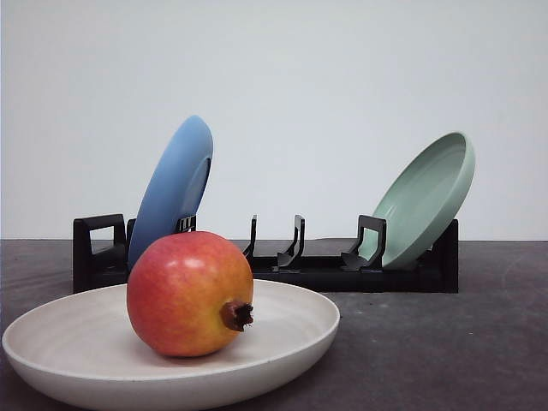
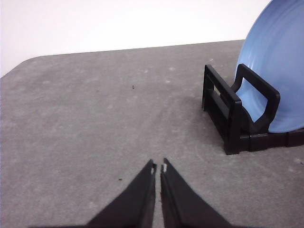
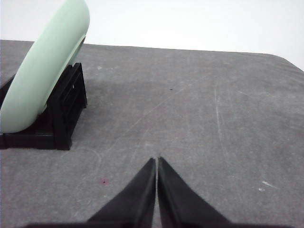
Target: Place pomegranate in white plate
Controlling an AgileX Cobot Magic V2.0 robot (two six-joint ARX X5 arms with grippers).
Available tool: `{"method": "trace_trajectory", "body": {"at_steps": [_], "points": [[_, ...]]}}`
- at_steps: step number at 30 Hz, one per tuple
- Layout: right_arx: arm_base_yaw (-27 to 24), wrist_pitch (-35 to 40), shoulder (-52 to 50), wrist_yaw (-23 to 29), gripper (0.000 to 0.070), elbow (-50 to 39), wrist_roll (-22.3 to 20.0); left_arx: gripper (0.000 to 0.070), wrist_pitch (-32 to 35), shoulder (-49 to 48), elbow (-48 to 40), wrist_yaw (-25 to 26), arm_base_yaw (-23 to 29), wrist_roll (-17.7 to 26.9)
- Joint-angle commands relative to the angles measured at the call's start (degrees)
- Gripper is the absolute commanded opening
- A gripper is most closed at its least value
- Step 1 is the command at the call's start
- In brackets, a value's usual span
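The pomegranate (image 1: 190, 294), red fading to orange-yellow with its dark calyx stub pointing right, rests inside the white plate (image 1: 51, 342) at the near left of the table in the front view. My left gripper (image 2: 158, 167) is shut with nothing between its black fingers, low over bare grey table beside the rack's blue-plate end. Over the table past the rack's green-plate end, my right gripper (image 3: 156, 160) is likewise shut and holds nothing.
A black dish rack (image 1: 317, 270) stands behind the white plate. A blue plate (image 1: 169, 190) leans in its left end and a pale green plate (image 1: 425, 197) in its right end. Grey tabletop (image 1: 445, 351) lies to the right of the white plate.
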Motion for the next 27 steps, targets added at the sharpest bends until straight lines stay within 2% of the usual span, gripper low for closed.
{"method": "trace_trajectory", "body": {"at_steps": [1, 27], "points": [[-0.1, 0.5, 0.0, 0.2, 0.0000, -0.2, 0.6, 0.0000, -0.2, -0.1, -0.5, 0.1, -0.1, 0.2], [-0.1, 0.5, 0.0, 0.2, 0.0000, -0.2, 0.6, 0.0000, -0.2, -0.1, -0.5, 0.2, -0.1, 0.2]]}}
